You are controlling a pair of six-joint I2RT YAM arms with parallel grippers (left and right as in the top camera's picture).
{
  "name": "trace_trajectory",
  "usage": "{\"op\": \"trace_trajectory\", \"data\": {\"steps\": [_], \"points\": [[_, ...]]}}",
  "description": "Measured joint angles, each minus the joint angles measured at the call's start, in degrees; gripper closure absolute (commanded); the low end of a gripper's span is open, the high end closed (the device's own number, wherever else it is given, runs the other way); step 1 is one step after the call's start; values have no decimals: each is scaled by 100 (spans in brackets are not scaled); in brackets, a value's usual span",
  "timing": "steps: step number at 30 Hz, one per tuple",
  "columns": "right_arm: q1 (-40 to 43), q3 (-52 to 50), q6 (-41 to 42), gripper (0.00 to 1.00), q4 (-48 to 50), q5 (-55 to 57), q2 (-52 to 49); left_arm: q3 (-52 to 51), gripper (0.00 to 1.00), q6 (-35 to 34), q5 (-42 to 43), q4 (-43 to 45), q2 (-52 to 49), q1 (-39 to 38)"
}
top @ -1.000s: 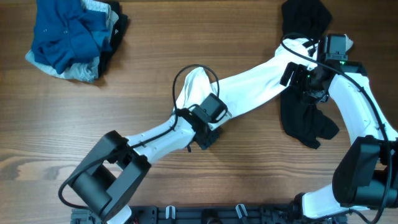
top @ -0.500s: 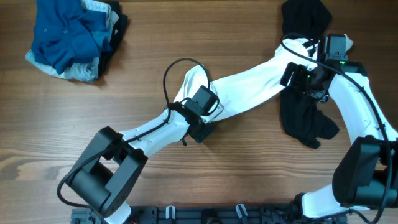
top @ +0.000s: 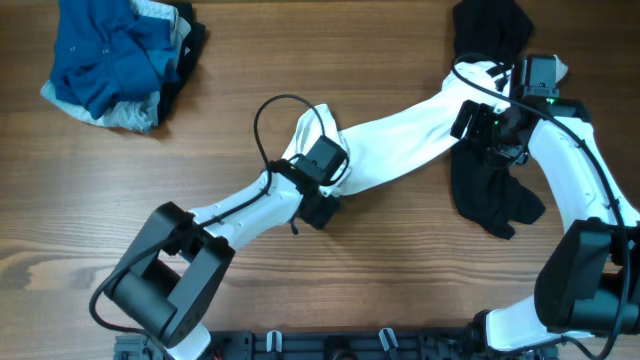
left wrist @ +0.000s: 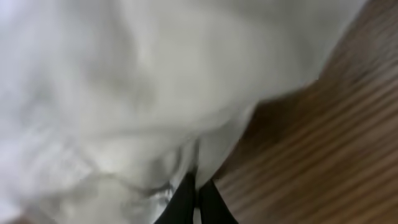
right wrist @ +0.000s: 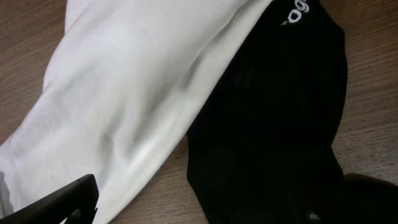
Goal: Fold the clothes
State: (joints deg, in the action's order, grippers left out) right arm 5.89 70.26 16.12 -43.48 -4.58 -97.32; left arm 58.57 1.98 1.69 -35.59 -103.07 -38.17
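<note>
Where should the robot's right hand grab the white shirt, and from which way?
Probably its right end, beside the black garment, coming down from above. The white shirt lies on the table as a long band, and the left gripper is shut on its left end. The open right gripper hangs over the other end.

**Robot laboratory, manipulation station.** Two white jointed arms, the left arm (top: pixel 240 212) and the right arm (top: pixel 575 170), rise from a black mounting rail (top: pixel 350 345) at the near edge of a wood-grain bench (top: pixel 400 280). A loose black cable (top: pixel 257 125) loops at one wrist. Garments lie on the bench: a shirt (top: pixel 400 140), a black garment (top: pixel 490 205) and a blue-grey heap (top: pixel 110 60).
</note>
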Motion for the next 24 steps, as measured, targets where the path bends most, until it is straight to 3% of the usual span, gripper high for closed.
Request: {"op": "trace_trajectory", "data": {"steps": [7, 15, 24], "points": [[0, 33, -50, 4, -15, -385, 57, 1473, 96, -129, 33, -1331, 431, 387], [0, 90, -166, 3, -317, -706, 765, 3270, 96, -133, -149, -1416, 1362, 697], [0, 122, -435, 3, -667, -809, 1008, 3510, 96, -149, -1224, -1019, 1930, 935]]}}
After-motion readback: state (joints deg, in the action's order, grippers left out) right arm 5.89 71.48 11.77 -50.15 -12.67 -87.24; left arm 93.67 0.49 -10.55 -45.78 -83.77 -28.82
